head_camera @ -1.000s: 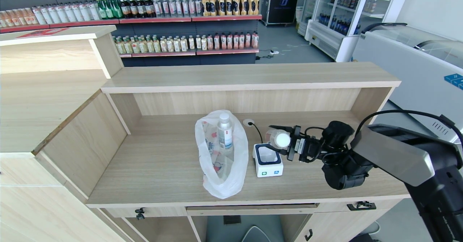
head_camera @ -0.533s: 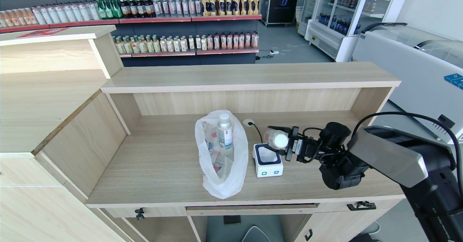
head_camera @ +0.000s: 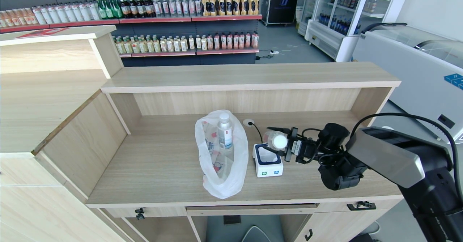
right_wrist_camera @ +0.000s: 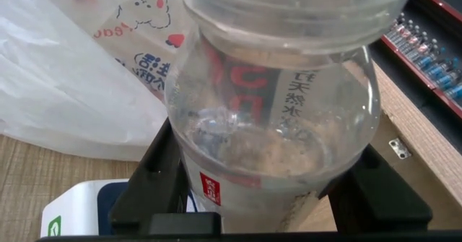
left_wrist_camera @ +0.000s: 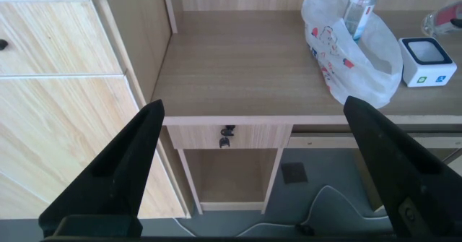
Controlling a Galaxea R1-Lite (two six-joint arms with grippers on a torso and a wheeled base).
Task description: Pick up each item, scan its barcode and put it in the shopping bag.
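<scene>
A clear bottle with a white cap (head_camera: 275,140) is pinched around its body between the two dark fingers of the right hand (head_camera: 279,141), which are pressed against its sides. The bottle is held tilted, cap turned toward the near side, over the far part of the white scanner (head_camera: 268,161). Whether it touches the scanner cannot be told. The scanner, a small white box with a dark-framed top window, is set on the wooden counter (head_camera: 162,162), just right of the white shopping bag (head_camera: 221,173). The bag is laid open on the counter with its mouth facing up, and a second clear bottle (head_camera: 225,131) with a white cap and a pale label is seen standing inside it at the far end. A black cable (head_camera: 257,132) is run from the far side of the scanner to a round grommet (head_camera: 248,122) in the counter. The left hand (left_wrist_camera: 254,108) is held high off the near left edge of the counter, its two dark fingers spread wide with nothing between them, well apart from the bag and the scanner.
</scene>
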